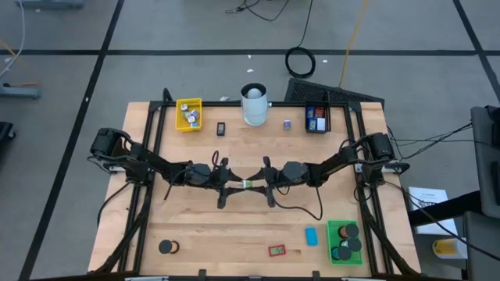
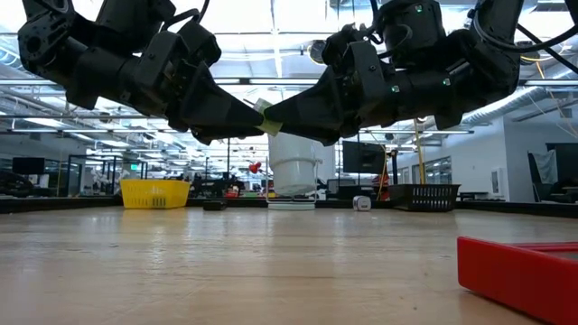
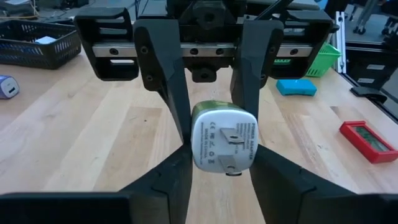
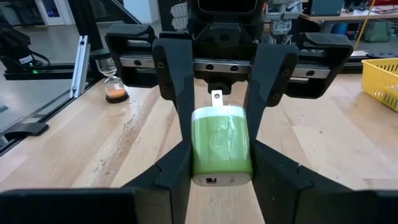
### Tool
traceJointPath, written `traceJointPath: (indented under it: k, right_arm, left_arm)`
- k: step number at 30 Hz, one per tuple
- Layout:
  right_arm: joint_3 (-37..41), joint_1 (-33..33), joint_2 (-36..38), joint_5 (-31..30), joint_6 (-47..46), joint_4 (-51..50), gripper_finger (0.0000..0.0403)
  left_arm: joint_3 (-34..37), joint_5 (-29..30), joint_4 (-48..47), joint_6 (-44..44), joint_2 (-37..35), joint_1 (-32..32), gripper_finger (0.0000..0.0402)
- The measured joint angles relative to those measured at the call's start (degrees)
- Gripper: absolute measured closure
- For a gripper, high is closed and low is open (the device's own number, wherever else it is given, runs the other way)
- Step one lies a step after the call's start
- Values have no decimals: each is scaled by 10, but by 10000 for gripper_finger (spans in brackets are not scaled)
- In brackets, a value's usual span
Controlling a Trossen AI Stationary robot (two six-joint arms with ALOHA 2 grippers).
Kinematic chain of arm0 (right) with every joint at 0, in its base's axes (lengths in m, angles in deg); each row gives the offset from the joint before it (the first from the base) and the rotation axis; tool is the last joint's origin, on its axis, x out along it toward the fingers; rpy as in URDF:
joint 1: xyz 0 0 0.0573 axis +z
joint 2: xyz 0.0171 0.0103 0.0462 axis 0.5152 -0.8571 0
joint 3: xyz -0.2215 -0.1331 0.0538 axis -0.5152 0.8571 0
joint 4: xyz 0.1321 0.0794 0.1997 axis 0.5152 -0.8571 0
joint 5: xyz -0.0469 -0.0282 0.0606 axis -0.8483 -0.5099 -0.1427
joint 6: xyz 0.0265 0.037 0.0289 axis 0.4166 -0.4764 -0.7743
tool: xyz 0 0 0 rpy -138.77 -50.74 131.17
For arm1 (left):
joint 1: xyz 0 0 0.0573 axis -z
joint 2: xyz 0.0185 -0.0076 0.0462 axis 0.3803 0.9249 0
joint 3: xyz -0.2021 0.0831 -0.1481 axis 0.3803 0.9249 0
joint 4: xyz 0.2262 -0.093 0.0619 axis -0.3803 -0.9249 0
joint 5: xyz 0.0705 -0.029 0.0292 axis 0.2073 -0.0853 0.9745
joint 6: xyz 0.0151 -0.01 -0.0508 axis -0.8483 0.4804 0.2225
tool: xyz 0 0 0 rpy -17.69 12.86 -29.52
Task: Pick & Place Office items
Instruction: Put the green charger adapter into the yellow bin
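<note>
A small white plug charger [image 3: 222, 140] wrapped in green tape [image 4: 221, 140] hangs above the middle of the table [image 1: 248, 185]. Its pronged face points toward my left arm and its socket end toward my right arm. My left gripper [image 3: 221, 155] and my right gripper [image 4: 221, 152] meet nose to nose at it, each shut on it, both reaching roughly level [image 2: 268, 118]. Other office items lie on the near part of the table: a blue block [image 1: 312, 236], a red piece [image 1: 276, 250] and a sand timer [image 1: 166, 247]. My left gripper pinches the charger's two side faces [image 3: 198, 158] between its two fingers, at the pronged end. It comes roughly level from the table's left. The charger is lifted clear of the table. My right gripper pinches the same two side faces [image 4: 194, 163] between its two fingers, at the socket end. It comes level from the table's right, its fingers running along the charger. The charger sits tilted between the two grippers.
A tall white cylinder [image 1: 254, 104] stands at the far middle, with a yellow tray [image 1: 188, 114] to its left and a black tray [image 1: 316, 119] to its right. A green tray [image 1: 344, 240] with sand timers sits near right. Two small pieces [image 1: 221, 129] [image 1: 287, 124] lie beside the cylinder.
</note>
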Motion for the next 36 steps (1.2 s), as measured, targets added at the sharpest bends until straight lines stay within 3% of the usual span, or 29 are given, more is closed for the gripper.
traceJointPath:
  k: [14,28,36]
  right_arm:
    - [0,0,0,1,-13,2,255]
    - [9,0,6,-13,-2,-32,164]
    - [15,-2,18,-38,5,-49,103]
  left_arm:
    - [0,3,0,-11,0,0,274]
    - [-4,37,-12,-17,-1,-2,290]
    - [-3,29,-28,-24,-1,-12,367]
